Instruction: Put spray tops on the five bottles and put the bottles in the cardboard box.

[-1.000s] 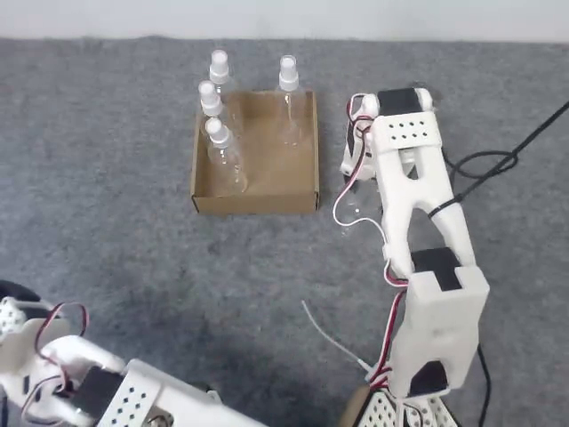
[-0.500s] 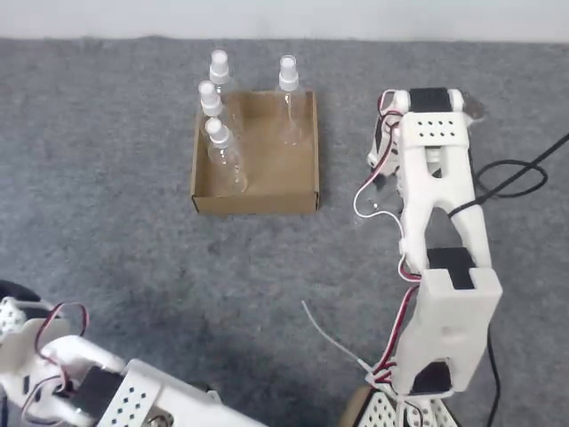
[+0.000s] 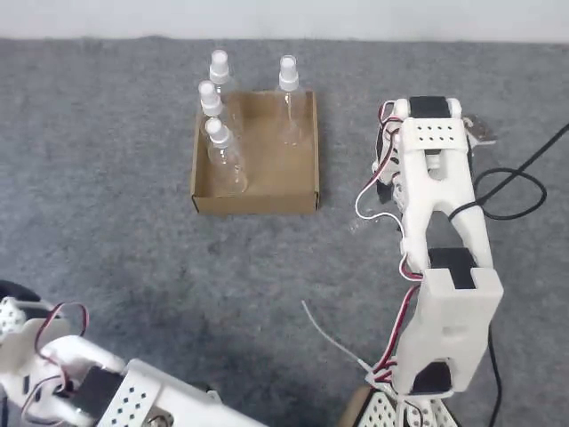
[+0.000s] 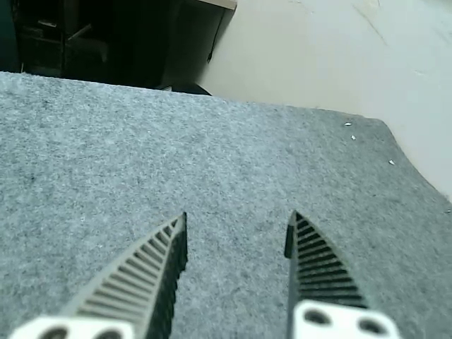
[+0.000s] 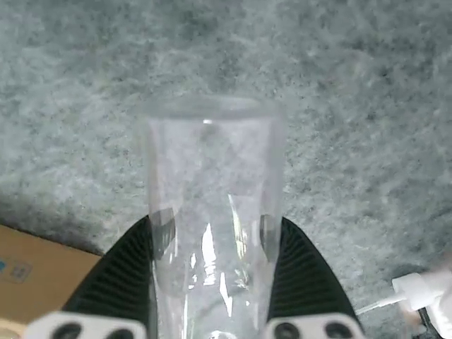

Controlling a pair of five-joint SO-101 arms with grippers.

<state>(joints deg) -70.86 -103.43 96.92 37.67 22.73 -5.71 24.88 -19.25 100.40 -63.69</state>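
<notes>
Four topped bottles [image 3: 218, 133] stand in the cardboard box [image 3: 256, 203] on grey felt [image 3: 107, 178] — my right gripper [image 5: 215, 226] clamps a fifth bottle [image 5: 212, 162], left gripper [image 4: 236, 226] spread wide, pale floor [image 4: 339, 63] beyond.

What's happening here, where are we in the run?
The right gripper is shut on a clear bottle, held over the grey mat beside the cardboard box. A loose spray top lies on the mat near it, so this fifth bottle probably has yet to get its top. Four capped bottles stand in the box, as far as the high view tells. The left gripper is open over bare mat, holding nothing.
</notes>
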